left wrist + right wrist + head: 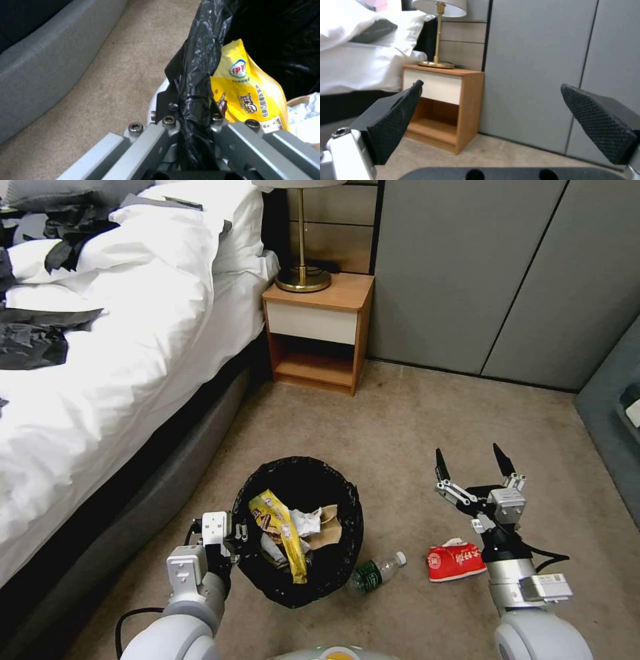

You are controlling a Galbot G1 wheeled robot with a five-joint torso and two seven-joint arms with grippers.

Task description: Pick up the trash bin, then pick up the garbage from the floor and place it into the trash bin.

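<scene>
Two pieces of garbage, a clear bottle (375, 572) and red packet (456, 562), lie just beside the trash bin (298, 531), whose liner-covered rim the left gripper (191, 112) pinches and might lose, while the right gripper (475, 465) hovers spread near the packet.

Black crinkled liner covers the trash bin (333, 573). Inside lie a yellow snack wrapper (283, 530) with red print, white tissue (305, 521) and brown paper (327, 532). On beige carpet (413, 427), at the bin's three o'clock, lie a clear green-labelled bottle (375, 572) and a red packet (456, 561).
</scene>
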